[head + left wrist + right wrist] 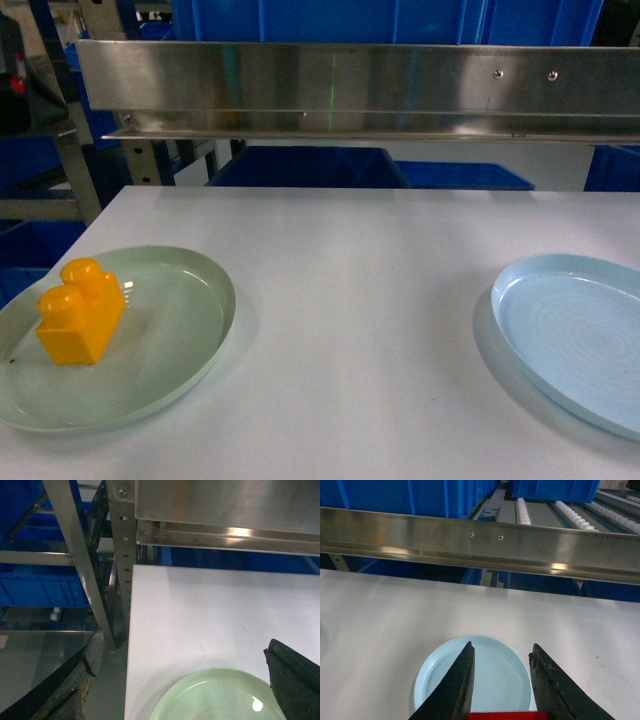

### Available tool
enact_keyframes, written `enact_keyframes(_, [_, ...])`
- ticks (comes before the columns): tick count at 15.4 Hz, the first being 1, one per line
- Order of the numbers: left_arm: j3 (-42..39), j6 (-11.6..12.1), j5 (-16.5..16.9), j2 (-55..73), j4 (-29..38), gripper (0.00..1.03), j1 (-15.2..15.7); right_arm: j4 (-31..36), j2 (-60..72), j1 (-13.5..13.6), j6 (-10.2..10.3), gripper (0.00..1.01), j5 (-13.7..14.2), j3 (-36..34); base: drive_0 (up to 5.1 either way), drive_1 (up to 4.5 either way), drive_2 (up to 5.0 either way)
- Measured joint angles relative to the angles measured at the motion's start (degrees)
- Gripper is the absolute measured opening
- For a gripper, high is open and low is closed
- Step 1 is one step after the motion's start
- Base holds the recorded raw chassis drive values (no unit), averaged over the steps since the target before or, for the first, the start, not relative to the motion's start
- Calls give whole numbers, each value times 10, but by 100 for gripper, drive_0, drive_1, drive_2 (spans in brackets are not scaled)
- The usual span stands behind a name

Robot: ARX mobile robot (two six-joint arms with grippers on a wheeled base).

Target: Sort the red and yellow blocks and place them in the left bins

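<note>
A yellow block (80, 312) lies on the pale green plate (190, 340) at the table's left. The same green plate (220, 695) shows below my left gripper (182, 652), whose fingers (290, 680) stand wide apart and hold nothing. My right gripper (502, 647) hangs above the light blue plate (492, 672) and is shut on a red block (500, 715), of which only the top edge peeks in at the bottom of the right wrist view. Part of my left gripper appears in the head view. The blue plate (580, 340) sits at the table's right.
A steel rail (350, 90) runs across above the table's far edge, with blue crates (310, 165) behind it. A metal rack post (120, 555) stands off the table's left corner.
</note>
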Motion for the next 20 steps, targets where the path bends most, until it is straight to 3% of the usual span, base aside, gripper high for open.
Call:
enact_keyframes(1, [40,-13,-3,28,-49,98,-14,0,0,0,0,27,0,0,0,0,0])
enact_keyframes(3, [43,-28,-30,58,-101,98,-35,0,0,0,0,27,0,0,0,0,0])
enact_keyframes(6, [33,-43,-70,59,-125,98,-68,0,0,0,0,27,0,0,0,0,0])
enact_keyframes(8, [4,-35,-95,70,-84,98,-102,0,0,0,0,27,0,0,0,0,0])
enact_keyframes(9, [3,-34,-98,80,-104,98,-112,0,0,0,0,27,0,0,0,0,0])
enact_keyframes(13, [-3,-29,-134,109,-95,98,-125,0,0,0,0,27,0,0,0,0,0])
enact_keyframes(16, [2,-44,-129,143,-136,98,-137,0,0,0,0,27,0,0,0,0,0])
enact_keyframes(20, [7,-47,-136,148,-130,97,-128,0,0,0,0,27,0,0,0,0,0])
